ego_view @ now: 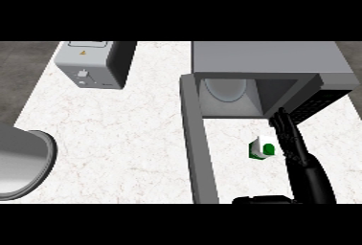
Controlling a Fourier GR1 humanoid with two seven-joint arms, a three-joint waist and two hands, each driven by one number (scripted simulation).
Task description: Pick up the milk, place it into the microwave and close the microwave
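Standing just left of the black right hand (291, 141), whose fingers look straight and together, the small white-and-green milk carton (262, 148) seems ungrasped.

We see only part of a round metal bin, cut by the left edge. The microwave (268, 62) loses its back at the top band; its open door (198, 153) runs under the lower band. The right hand (291, 139) hides none of the milk (262, 148) carton. No left hand shows.
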